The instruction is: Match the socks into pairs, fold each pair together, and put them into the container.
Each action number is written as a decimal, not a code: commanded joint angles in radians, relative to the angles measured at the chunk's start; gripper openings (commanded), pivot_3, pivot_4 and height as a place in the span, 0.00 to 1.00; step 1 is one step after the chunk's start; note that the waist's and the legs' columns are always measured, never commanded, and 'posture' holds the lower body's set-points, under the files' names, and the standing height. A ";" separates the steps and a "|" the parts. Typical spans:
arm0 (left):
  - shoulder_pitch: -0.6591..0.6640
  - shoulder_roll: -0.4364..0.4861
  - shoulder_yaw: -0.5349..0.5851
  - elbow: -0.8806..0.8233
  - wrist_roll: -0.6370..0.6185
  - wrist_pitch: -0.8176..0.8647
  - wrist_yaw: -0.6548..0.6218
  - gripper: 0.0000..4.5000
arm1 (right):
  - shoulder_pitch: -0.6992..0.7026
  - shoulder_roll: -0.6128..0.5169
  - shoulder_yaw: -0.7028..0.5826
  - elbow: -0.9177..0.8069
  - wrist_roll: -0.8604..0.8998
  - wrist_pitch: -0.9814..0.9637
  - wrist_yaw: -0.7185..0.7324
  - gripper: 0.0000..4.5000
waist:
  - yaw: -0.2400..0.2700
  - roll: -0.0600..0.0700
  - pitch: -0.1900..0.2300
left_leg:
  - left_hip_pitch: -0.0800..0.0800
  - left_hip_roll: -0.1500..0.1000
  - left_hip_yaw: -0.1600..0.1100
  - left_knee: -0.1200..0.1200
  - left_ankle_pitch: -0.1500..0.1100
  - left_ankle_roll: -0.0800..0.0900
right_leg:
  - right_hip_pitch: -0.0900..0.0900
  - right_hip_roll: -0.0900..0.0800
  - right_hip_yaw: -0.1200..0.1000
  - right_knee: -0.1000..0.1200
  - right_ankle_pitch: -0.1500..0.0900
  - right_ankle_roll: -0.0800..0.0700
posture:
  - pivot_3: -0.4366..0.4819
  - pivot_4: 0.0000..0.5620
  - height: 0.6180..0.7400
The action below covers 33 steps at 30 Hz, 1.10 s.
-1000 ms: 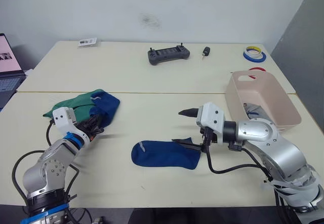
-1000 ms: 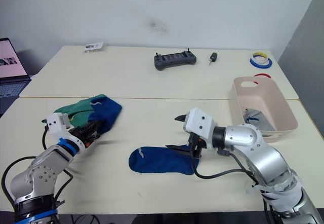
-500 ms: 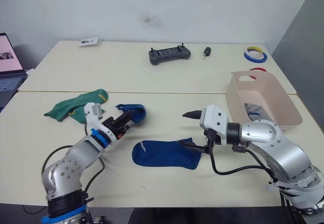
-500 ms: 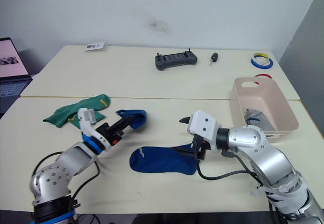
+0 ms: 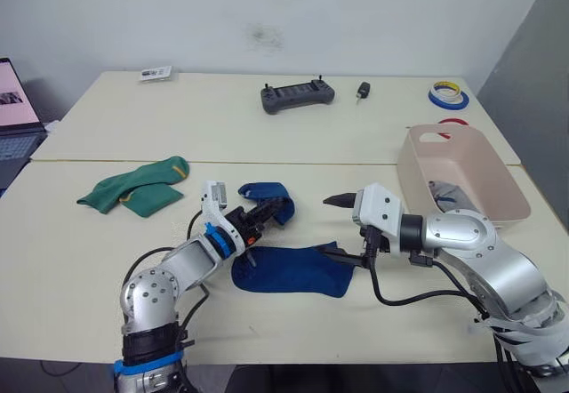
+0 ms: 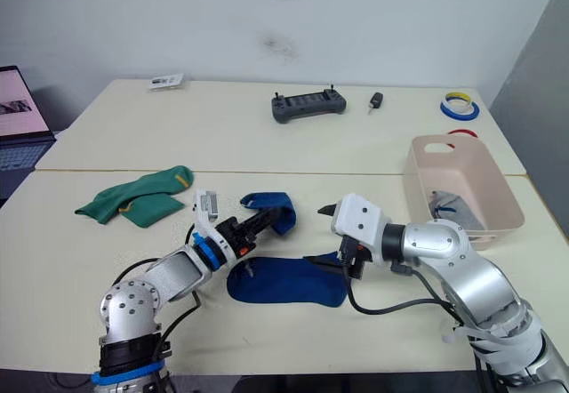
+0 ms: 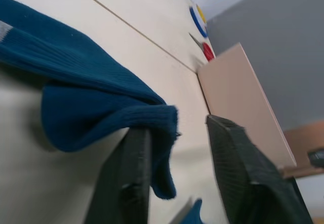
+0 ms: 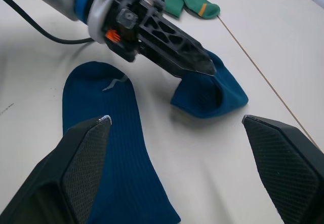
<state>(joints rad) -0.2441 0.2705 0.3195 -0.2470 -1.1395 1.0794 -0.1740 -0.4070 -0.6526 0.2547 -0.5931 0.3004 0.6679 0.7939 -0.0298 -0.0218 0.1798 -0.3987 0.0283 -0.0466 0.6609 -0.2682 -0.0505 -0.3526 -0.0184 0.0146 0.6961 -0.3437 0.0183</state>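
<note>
My left gripper (image 5: 258, 218) opening with one blue sock (image 5: 269, 199) draped over one finger above the bench (image 5: 267, 140), my right gripper (image 5: 334, 227) spread wide over the flat blue sock (image 5: 293, 271), green socks (image 5: 135, 188) far left, pink container (image 5: 462, 175) far right

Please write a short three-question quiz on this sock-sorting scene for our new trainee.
1. True or false: the left gripper carries a royal blue sock.
2. Which lies flat on the table by the right gripper? A) a green sock B) a second royal blue sock C) the dark grey handheld controller
3. Fill in: the pale pink container stands on the robot's ____ side.

Key: 1 true; 2 B; 3 right.
</note>
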 commanded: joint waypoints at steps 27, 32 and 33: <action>-0.005 0.771 -0.150 0.138 0.498 -0.514 -1.103 0.99 | -0.117 0.507 0.213 0.421 -0.244 -0.007 -0.401 1.00 | -0.002 0.001 0.001 | -0.001 0.001 0.004 -0.006 -0.001 0.003 | -0.007 0.000 0.002 0.000 0.000 0.000 | 0.48 0.27 1.00; -0.022 0.755 -0.151 0.128 0.504 -0.512 -1.097 1.00 | -0.119 0.569 0.215 0.519 -0.296 -0.079 -0.455 0.96 | -0.003 0.001 0.001 | -0.001 0.001 0.004 -0.006 -0.001 0.003 | -0.007 0.000 0.002 0.001 0.000 0.000 | 0.48 0.27 1.00; -0.024 0.753 -0.151 0.127 0.506 -0.512 -1.097 1.00 | -0.119 0.577 0.210 0.528 -0.302 -0.089 -0.460 0.90 | -0.003 0.001 0.001 | -0.001 0.001 0.004 -0.006 -0.002 0.003 | -0.007 0.000 0.002 0.001 0.000 0.000 | 0.48 0.27 1.00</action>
<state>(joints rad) -0.2510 1.0222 0.1595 -0.0914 -0.6374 0.5756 -1.2739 -0.5180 -0.0912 0.4732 -0.0507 0.0140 0.6193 0.3515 -0.0331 -0.0207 0.1810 -0.3998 0.0293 -0.0422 0.6546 -0.2697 -0.0477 -0.3600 -0.0182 0.0168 0.6975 -0.3438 0.0180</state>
